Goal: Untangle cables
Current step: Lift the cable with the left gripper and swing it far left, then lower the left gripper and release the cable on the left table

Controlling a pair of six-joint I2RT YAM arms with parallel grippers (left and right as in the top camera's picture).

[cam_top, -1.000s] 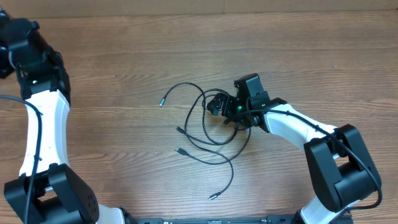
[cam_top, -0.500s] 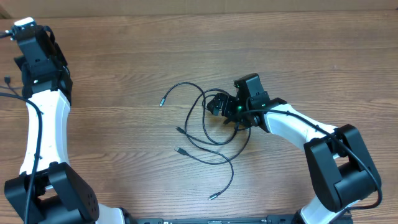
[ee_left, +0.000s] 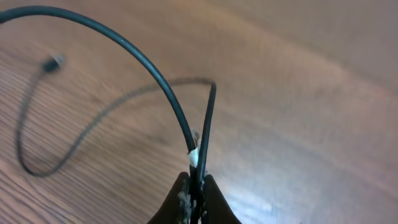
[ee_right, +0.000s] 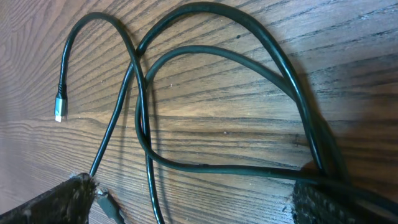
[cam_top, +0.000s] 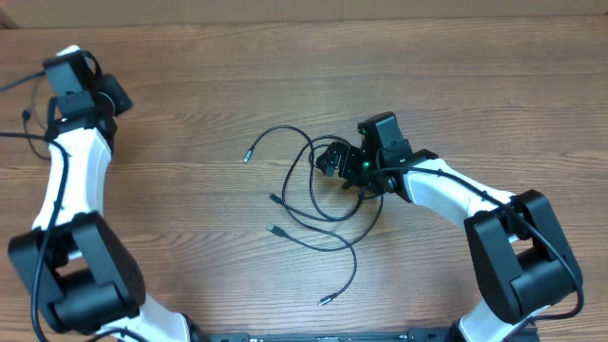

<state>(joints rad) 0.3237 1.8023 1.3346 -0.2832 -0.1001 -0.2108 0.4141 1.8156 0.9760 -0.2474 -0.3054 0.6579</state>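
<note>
The left gripper (ee_left: pixel 196 186) pinches a folded bend of thin, smooth black cord (ee_left: pixel 165 84) over the table's left side. The right gripper (ee_right: pixel 193 186) stands wide over the cables (cam_top: pixel 318 204), which lie loosely looped mid-way across the grained wooden table (cam_top: pixel 190 218).

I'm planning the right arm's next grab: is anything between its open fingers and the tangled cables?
Nothing visible. The right gripper hangs open directly over the cables; strands lie between its fingers, with only bare wooden table around them.
</note>
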